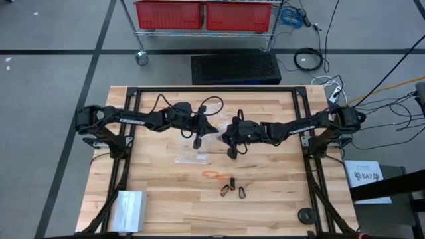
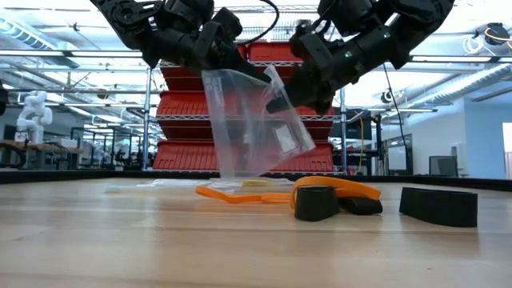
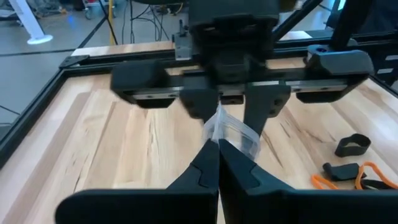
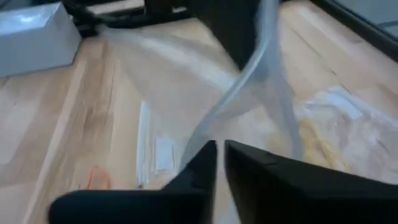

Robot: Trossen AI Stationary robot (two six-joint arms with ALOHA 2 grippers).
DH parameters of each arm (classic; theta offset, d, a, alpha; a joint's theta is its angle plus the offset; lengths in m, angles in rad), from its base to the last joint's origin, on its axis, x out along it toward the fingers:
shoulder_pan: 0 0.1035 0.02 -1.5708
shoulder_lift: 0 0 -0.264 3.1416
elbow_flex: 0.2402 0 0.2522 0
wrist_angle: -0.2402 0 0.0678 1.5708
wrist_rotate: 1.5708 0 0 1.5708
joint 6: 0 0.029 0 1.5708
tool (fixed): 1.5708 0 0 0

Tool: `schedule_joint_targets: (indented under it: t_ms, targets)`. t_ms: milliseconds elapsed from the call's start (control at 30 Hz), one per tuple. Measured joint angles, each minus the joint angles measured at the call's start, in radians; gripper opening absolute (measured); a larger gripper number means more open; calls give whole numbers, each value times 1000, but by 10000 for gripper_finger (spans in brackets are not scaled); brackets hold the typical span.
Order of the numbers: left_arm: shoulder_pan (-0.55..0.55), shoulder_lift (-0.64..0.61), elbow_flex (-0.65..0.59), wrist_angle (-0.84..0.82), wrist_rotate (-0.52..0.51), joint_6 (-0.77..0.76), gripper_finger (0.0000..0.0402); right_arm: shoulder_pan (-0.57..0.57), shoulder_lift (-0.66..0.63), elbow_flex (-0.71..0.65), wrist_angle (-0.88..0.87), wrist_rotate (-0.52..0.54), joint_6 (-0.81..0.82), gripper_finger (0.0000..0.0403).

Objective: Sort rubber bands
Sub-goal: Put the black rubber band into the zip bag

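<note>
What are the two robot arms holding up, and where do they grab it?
A clear plastic bag, hanging above the table. The left pincer and the right pincer each pinch its top edge, one on either side.

Orange, black rubber bands (image 1: 227, 184) on tabletop

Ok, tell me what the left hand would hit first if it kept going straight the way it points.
The left hand is shut on the clear plastic bag and points across the wooden table. Going straight on, it would probably meet the right hand first, though depth is hard to judge.
</note>
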Motion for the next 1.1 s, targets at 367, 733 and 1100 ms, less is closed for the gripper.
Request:
schedule_joint_targets:
  t_ms: [367,733,1100]
  targets:
    - [-8,0,1,62,1,-16,0,-9,37,0,149,-76,-6,1]
    - [-25,0,1,120,1,-64,0,17,11,0,146,-83,76,70]
    - [-45,0,1,130,1,-89,0,25,-48,0,26,-94,102,186]
